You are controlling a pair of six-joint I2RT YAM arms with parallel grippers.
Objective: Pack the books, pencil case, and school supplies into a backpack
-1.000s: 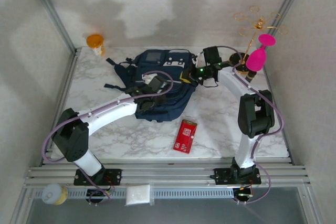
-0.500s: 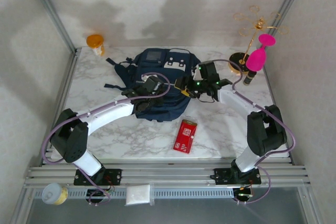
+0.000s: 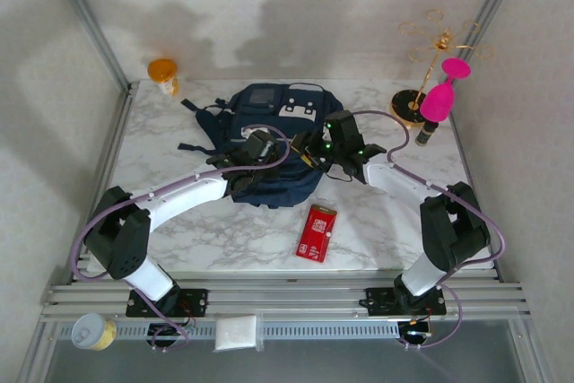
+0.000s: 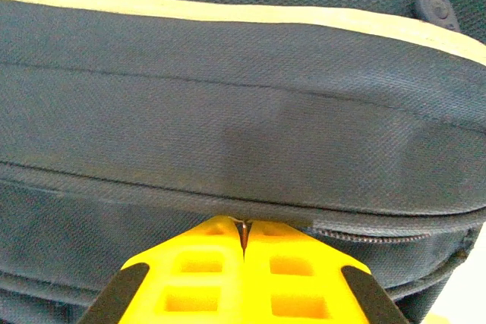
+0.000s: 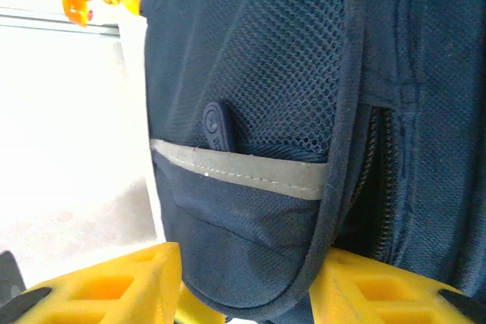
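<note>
The navy backpack (image 3: 289,181) lies flat at mid-table, white patches at its far end. My left gripper (image 3: 254,152) rests on its front; its yellow fingers (image 4: 190,271) are shut on a thin dark tab at the zip line of the backpack (image 4: 243,111). My right gripper (image 3: 308,145) is at the bag's right edge, open (image 5: 247,263), with the rounded corner of the mesh side pocket (image 5: 250,73) and its pale stripe (image 5: 250,172) between the fingers. The red packet of school supplies (image 3: 316,232) lies on the marble nearer me. The books and pencil case are out of view.
An orange bottle (image 3: 163,72) stands at the back left corner. At the back right are a gold wire stand (image 3: 437,42), a pink object (image 3: 439,100) and a small dark bottle (image 3: 421,136). A white packet (image 3: 238,334) and a jar (image 3: 92,332) sit by the front rail.
My right arm has swung left from the back right to the backpack's right side, and its jaws have opened. The left gripper has stayed shut in place.
</note>
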